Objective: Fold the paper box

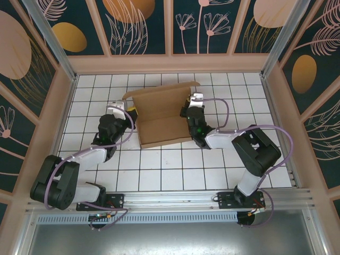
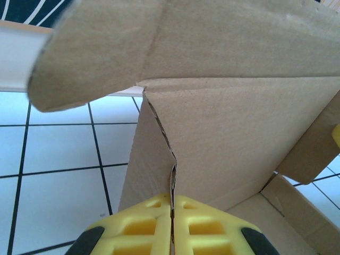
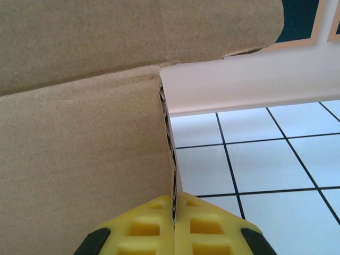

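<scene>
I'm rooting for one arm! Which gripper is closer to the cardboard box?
Neither, it's a tie: the left gripper pinches the cardboard box on its left side, the right gripper on its right side.

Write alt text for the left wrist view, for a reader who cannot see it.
The left gripper pinches a raised wall of the paper box by its edge; a rounded flap hangs overhead, white tiled table at left.

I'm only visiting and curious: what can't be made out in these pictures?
Left wrist view: the left gripper pinches the paper box; cardboard hides whatever lies behind it, and its flap runs off the top edge.
Right wrist view: the right gripper, likewise.
Top view: both pinch points are too small to judge.
</scene>
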Controlling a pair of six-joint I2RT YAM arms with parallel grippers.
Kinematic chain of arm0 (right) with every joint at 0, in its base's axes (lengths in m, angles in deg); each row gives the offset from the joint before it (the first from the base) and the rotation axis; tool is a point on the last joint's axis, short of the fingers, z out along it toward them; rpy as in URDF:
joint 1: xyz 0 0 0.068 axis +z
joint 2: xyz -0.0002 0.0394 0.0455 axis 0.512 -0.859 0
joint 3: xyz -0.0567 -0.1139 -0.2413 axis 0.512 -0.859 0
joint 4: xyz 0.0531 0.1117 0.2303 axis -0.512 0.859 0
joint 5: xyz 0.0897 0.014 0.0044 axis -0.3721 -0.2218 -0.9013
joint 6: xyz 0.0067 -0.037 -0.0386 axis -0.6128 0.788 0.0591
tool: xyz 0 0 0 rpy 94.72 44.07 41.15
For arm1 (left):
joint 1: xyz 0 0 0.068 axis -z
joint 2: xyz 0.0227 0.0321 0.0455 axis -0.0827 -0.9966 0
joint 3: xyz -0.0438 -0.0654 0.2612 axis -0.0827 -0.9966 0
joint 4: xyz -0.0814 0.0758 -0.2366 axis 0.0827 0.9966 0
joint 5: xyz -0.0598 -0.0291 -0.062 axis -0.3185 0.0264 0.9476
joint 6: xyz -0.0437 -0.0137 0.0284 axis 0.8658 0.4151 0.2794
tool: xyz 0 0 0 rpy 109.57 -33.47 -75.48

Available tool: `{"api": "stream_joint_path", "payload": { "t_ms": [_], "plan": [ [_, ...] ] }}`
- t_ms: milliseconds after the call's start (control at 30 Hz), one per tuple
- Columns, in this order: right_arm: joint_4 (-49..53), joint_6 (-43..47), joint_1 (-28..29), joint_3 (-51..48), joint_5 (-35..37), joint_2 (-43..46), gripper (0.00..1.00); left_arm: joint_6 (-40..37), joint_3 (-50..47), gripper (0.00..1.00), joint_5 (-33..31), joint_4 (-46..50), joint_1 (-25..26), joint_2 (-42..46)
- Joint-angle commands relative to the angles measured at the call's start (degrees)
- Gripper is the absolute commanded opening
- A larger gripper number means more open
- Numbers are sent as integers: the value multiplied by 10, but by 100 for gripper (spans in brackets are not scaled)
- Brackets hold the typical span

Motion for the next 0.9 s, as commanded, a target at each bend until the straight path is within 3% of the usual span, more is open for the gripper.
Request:
{"api": "stream_joint_path", "payload": {
  "t_ms": [0,467,867],
  "plan": [
    [-105,15,21,-29,8,2,0,26,-27,9,-10,-23,17,15],
    [-174,14,43,-124,31,7,0,87,-102,8,-55,-17,45,53],
    [-172,-30,64,-189,45,17,0,131,-144,7,-77,27,51,82]
  ]
}}
